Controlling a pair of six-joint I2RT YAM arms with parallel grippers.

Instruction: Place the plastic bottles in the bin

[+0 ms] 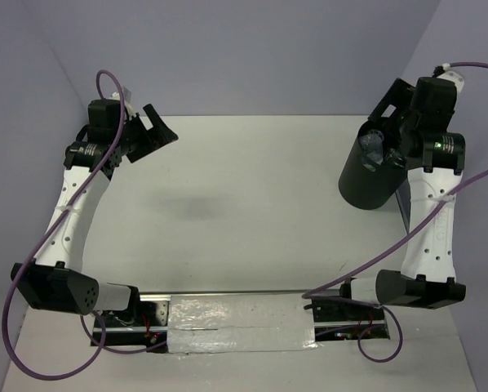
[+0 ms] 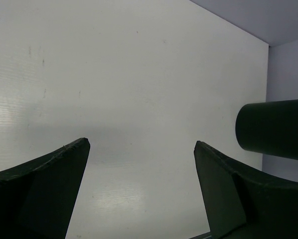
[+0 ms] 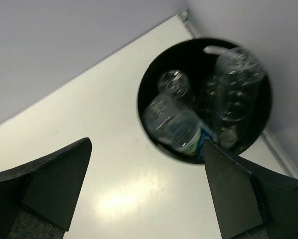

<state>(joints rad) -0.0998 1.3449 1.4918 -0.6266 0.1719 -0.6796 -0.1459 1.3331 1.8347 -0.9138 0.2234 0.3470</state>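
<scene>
White tabletop point(image 1: 252, 204) stretches out ahead of me, boxed in by pale lilac walls point(image 1: 252, 49) at the back and on both sides, with a strip of crinkled silver tape point(image 1: 236, 322) along the near edge between my two bases and purple cables point(image 1: 32, 359) looping off each arm. My left gripper point(image 2: 142, 142) hangs over the far left part of the table, its two black fingers point(image 2: 49, 184) spread wide with nothing between them. That wrist camera looks across the plain white surface to the dark side of the tall black cylindrical bin point(image 2: 273, 129) at the right edge of its view. The bin stands at the far right of the table, close to the right wall. My right gripper point(image 3: 146, 143) is poised over its round mouth, fingers wide apart and holding nothing, and its camera looks down inside. All three clear, crinkled plastic bottles point(image 3: 228, 99) are in the bin. The labelled bottle point(image 3: 186, 134), with blue and white on its wrap, lies toward the near side. The second bottle point(image 3: 173, 83) sits just beside it, showing me a round end, and the third bottle point(image 3: 233, 69), the largest in view, leans along the right side of the wall. None of them touches my fingers
</scene>
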